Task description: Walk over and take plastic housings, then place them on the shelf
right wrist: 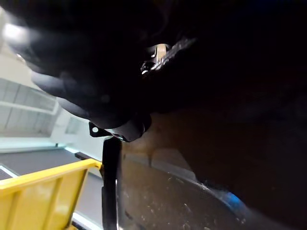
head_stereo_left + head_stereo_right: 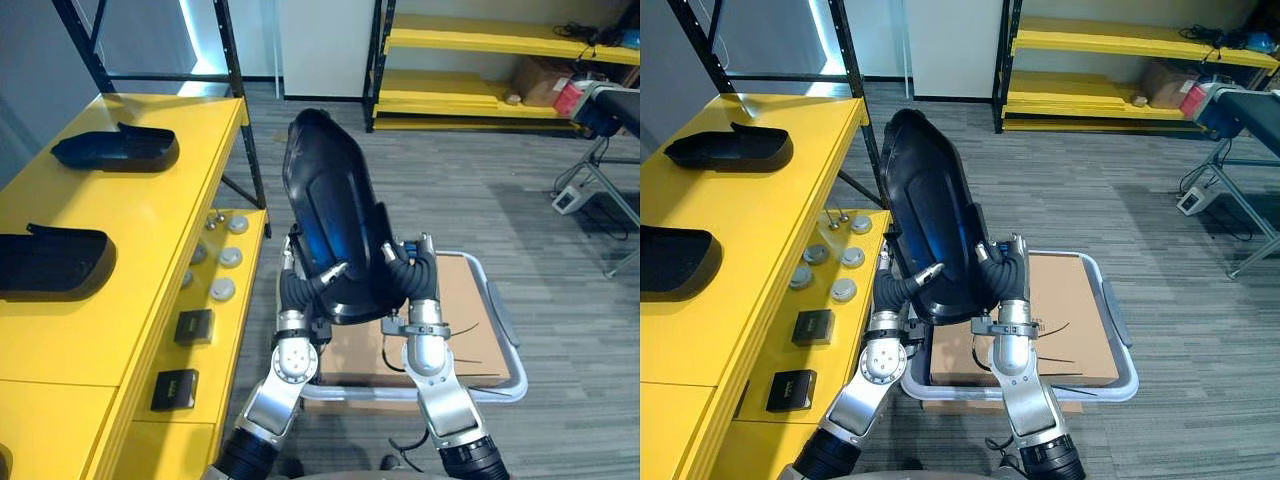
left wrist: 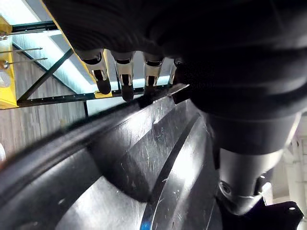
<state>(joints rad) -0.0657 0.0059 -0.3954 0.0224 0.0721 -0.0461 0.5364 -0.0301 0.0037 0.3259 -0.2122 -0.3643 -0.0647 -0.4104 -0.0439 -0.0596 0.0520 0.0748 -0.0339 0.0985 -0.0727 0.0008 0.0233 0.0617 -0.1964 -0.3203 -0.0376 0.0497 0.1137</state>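
Note:
I hold a large glossy black plastic housing [image 2: 330,215] upright in front of me, in my right hand. My left hand [image 2: 312,288] is starting to close on its lower left edge: the thumb lies on the inner face, and the fingers [image 3: 125,81] reach over the rim [image 3: 72,134]. My right hand [image 2: 412,272] clamps the lower right edge, and the housing's dark inner side [image 1: 216,158] shows close up. Two more black housings [image 2: 115,150] [image 2: 50,262] lie on the yellow shelf top [image 2: 160,220] to my left.
A lower yellow shelf holds round white parts [image 2: 222,290] and two small black boxes [image 2: 193,326]. A grey tote with cardboard [image 2: 500,345] sits under my hands. A black rack post [image 2: 240,110] stands by the shelf, yellow racks [image 2: 480,60] stand at the back and a metal stand [image 2: 600,170] at the right.

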